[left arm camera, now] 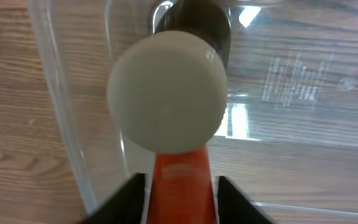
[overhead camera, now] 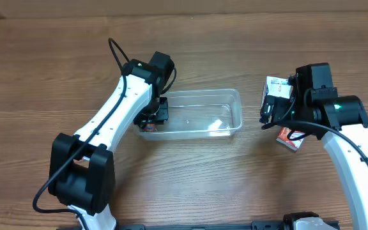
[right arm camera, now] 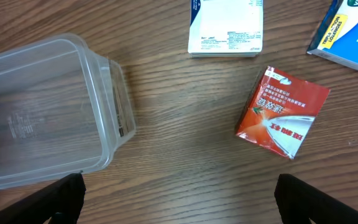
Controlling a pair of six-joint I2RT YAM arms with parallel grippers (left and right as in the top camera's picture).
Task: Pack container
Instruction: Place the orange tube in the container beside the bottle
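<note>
While the left hand (left arm camera: 180, 190) is letting go of the orange-bodied bottle (left arm camera: 182, 177) just behind its pale round cap (left arm camera: 166, 90), I'm reading this as the placing step. The bottle is going in at the 9 o'clock end of the container (overhead camera: 225, 105). I'm judging that spot is chosen to tuck it against the short wall and leave the floor free for the boxes. The container is sitting on the tabletop (overhead camera: 56, 57) mid-frame overhead, its long sides running 9 to 3 o'clock, and I'm seeing nothing else inside.

The right hand (right arm camera: 179, 193) is gaping wide, nothing between its fingers (right arm camera: 61, 199). It's hovering over bare wood between the container's 3 o'clock end and the red box (right arm camera: 283, 112). I'm guessing it's parked there to stay clear of the left arm while lining up its own pick.

Overhead, the left wrist is covering the bottle almost entirely, with only a sliver of orange-red peeking out. The left wrist view is giving me the cap face-on and the body between the fingers, though I cannot tell whether the bottle is touching the container floor. The right wrist view is adding the white box (right arm camera: 225, 28) at the red box's 11 o'clock and a blue box (right arm camera: 353, 31) at its 1 o'clock, the latter of which I'm not finding overhead.
</note>
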